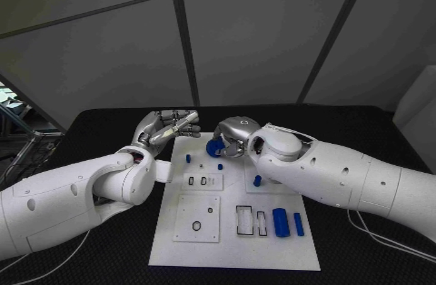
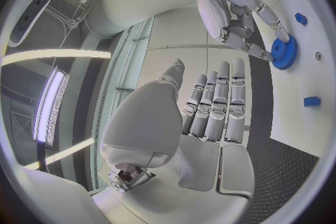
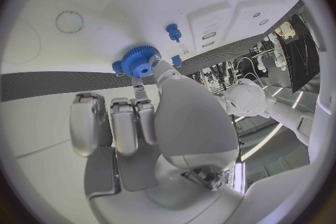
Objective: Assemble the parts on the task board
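The right hand (image 1: 238,135) pinches a blue gear (image 1: 215,147) in its fingertips at the far edge of the white board (image 1: 232,244), with small blue pegs (image 1: 220,166) standing on the board just beside the gear. The left hand (image 1: 166,129) hovers just beside the right hand, over the table (image 1: 91,133), holding nothing, its fingers straight and close together. Nearer the robot than both hands, two blue cylinders (image 1: 281,222) lie on the board.

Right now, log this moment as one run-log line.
phase: gear placement | right hand: holds blue gear over task board far edge | left hand: open, empty | two blue cylinders: lying on board
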Tool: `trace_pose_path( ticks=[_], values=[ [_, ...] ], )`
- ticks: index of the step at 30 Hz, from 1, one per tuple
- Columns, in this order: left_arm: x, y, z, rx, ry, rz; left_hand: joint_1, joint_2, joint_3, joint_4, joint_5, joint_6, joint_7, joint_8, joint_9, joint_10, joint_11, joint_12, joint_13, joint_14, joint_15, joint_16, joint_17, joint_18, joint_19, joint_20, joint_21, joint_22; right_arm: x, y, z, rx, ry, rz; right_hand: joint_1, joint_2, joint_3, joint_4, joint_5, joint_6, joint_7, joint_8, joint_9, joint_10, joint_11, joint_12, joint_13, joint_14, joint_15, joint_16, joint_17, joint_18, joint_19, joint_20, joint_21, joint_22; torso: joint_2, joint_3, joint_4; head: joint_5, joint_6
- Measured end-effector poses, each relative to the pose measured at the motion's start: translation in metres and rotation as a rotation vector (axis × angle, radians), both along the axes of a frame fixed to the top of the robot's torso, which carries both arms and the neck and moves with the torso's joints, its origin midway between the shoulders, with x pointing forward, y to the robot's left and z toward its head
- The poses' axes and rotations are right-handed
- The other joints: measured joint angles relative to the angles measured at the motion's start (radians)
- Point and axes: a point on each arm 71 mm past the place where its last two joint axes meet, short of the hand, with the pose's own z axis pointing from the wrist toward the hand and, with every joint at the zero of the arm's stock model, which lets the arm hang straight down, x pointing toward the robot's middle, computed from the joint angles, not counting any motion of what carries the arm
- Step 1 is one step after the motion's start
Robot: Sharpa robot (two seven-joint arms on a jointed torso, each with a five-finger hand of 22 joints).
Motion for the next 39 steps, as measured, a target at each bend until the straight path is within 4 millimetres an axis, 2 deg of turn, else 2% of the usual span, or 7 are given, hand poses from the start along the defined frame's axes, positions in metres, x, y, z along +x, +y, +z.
trace_pose_path(
  ticks=[8,13,18,21,26,33,39],
  values=[
    [0.000,0.000,0.000,0.000,0.000,0.000,0.000,0.000,0.000,0.000,0.000,0.000,0.000,-0.001,0.000,0.000,0.000,0.000,0.000,0.000,0.000,0.000,0.000,0.000,0.000,0.000,0.000,0.000,0.001,0.001,0.000,-0.011,-0.006,-0.006,-0.015,-0.015,0.012,-0.009,0.000,0.004,-0.012,-0.036,-0.008,0.000,0.000,-0.022,0.000,0.002,0.002,0.000,0.000,0.000,0.000,0.008,0.000,0.000,0.000,0.0005,-0.0001,0.006,-0.001],
    [0.000,0.000,0.000,0.000,0.000,0.001,0.000,0.000,-0.003,-0.003,0.000,0.000,0.000,-0.004,0.000,0.000,0.000,-0.004,0.000,0.000,0.000,0.000,0.001,0.000,-0.001,0.000,0.000,0.000,0.001,0.001,-0.002,-0.019,-0.002,-0.006,-0.041,-0.031,0.016,-0.007,-0.018,-0.029,-0.006,-0.059,-0.009,0.000,0.007,-0.029,0.000,0.000,0.007,0.000,0.000,0.000,0.000,0.015,0.000,0.000,0.000,0.0006,-0.0003,0.010,-0.002],
    [0.000,0.001,0.000,0.001,0.001,0.001,0.000,0.000,-0.003,-0.003,0.000,0.000,0.000,-0.004,0.000,0.000,0.000,-0.004,0.000,0.000,0.000,0.000,0.001,0.000,-0.007,0.000,0.000,0.000,0.002,0.000,-0.004,-0.029,0.010,-0.010,-0.180,-0.033,-0.050,0.069,-0.093,-0.041,-0.004,-0.079,-0.009,-0.004,0.011,-0.034,0.000,0.000,0.014,0.000,0.000,0.000,0.002,0.017,0.000,0.000,0.000,0.0006,-0.0005,0.009,-0.003],
    [0.000,0.001,0.000,0.001,0.001,0.001,0.000,0.000,-0.003,-0.003,0.000,0.000,0.000,-0.004,0.000,0.000,0.000,-0.004,0.000,0.000,0.000,0.000,0.001,0.000,-0.007,0.000,0.000,0.000,0.002,-0.001,-0.005,-0.033,0.022,-0.011,-0.256,-0.020,-0.090,0.121,-0.080,-0.041,-0.004,-0.079,-0.006,-0.004,0.011,-0.034,0.000,0.000,0.014,0.000,0.000,0.000,0.003,0.018,0.000,0.000,0.000,0.0006,-0.0005,0.007,-0.003],
    [0.000,0.001,0.000,0.001,0.002,0.001,0.000,0.000,-0.003,-0.003,0.000,0.000,0.000,-0.004,0.000,-0.003,0.003,-0.004,0.000,-0.004,0.004,-0.004,0.002,0.000,-0.007,0.000,0.000,0.001,0.003,-0.002,-0.005,-0.036,0.040,-0.014,-0.315,0.009,-0.142,0.172,0.007,-0.039,-0.007,-0.082,-0.003,-0.004,0.011,-0.034,0.000,0.000,0.014,0.000,0.000,0.000,0.003,0.018,0.000,0.000,0.000,0.0006,-0.0005,0.004,-0.005],
    [0.000,0.001,0.000,0.002,0.003,0.002,0.000,0.000,-0.003,-0.003,0.000,0.000,0.000,-0.004,0.000,-0.004,0.004,-0.004,0.000,-0.004,0.004,-0.004,0.002,0.000,-0.007,0.000,0.000,0.001,0.005,-0.005,-0.005,-0.037,0.056,-0.025,-0.319,0.018,-0.162,0.169,0.039,-0.030,-0.008,-0.085,0.001,-0.004,0.011,-0.034,0.000,0.000,0.014,0.000,0.000,0.000,0.003,0.018,0.000,0.000,0.000,0.0004,-0.0006,0.003,-0.004],
    [0.000,0.002,0.000,0.002,0.004,0.003,0.000,0.000,-0.002,-0.003,0.000,0.000,0.000,-0.004,0.000,-0.004,0.004,-0.004,0.000,-0.004,0.004,-0.004,0.001,0.000,-0.007,0.000,0.000,0.001,0.006,-0.013,-0.007,-0.034,0.062,-0.042,-0.281,0.055,-0.169,0.151,0.055,-0.023,-0.009,-0.084,0.001,-0.004,0.011,-0.026,0.000,0.000,0.014,0.000,0.000,0.000,0.009,0.024,0.002,0.000,0.000,0.0006,-0.0006,0.004,-0.005]
  ],
)
